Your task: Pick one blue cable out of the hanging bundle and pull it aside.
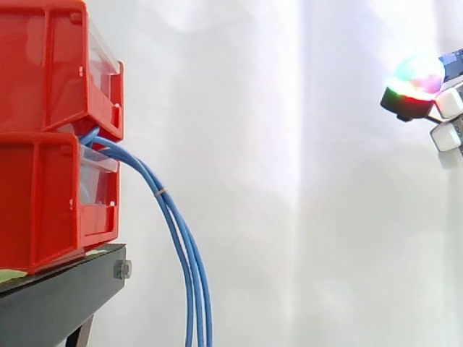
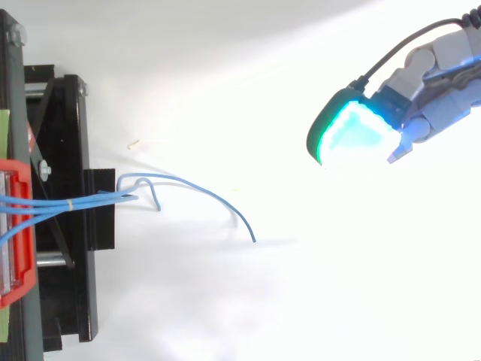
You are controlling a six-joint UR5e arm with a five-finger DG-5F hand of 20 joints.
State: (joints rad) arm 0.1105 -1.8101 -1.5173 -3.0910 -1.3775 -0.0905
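— How many of each thing can be counted?

— In the side view an upper red bin (image 1: 43, 65) is seen stacked on a lower red bin (image 1: 36, 210), both at 9 o'clock on one black stand (image 1: 58, 296). One bundle of blue cables (image 1: 177, 231) is counted. It comes out between the bins and droops toward 6 o'clock. It is bound by one pale tie (image 1: 160, 192), and three strands can be made out below that tie. One robot hand (image 1: 414, 90) is found at 2 o'clock before the white curtain (image 1: 289, 173).

— How is the robot hand held?

— It is held loosely open, with its pads spread apart and nothing in them. It is kept well apart from the cables.

— What is added by the top view?

— The blue cables (image 2: 203, 192) are seen from above there, fanning from 9 o'clock toward the centre past the stand (image 2: 71, 286). Their loose ends are parted, and the longest strand reaches furthest toward 3 o'clock. The robot hand (image 2: 432, 90) is seen at 2 o'clock, with one large pad (image 2: 352, 139) glowing cyan and green. In the side view that glow is mixed: green, magenta and red.
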